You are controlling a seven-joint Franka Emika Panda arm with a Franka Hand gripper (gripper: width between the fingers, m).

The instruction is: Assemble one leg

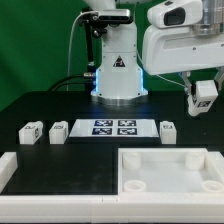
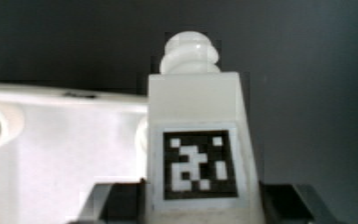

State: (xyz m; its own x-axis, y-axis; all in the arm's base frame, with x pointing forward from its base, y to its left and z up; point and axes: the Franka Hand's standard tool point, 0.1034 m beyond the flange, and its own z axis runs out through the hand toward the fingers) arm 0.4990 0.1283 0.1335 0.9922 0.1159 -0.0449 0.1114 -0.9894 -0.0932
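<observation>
My gripper [image 1: 205,100] is shut on a leg [image 1: 206,92], a small white block with a black-and-white tag, held in the air above the exterior view's right side. In the wrist view the leg [image 2: 197,130] fills the middle, tag facing the camera, a rounded peg at its far end, with the dark fingers [image 2: 114,205] on either side of it. Three more legs lie on the table: two [image 1: 30,131] [image 1: 58,131] at the exterior view's left, one [image 1: 168,130] at the right of the marker board. The large white tray-like part [image 1: 166,170] lies below the gripper, near the front.
The marker board [image 1: 113,127] lies in the middle of the black table. A white rail-like piece [image 1: 45,172] runs along the front left. The robot base [image 1: 118,70] stands at the back. The tray's wall shows in the wrist view [image 2: 51,130].
</observation>
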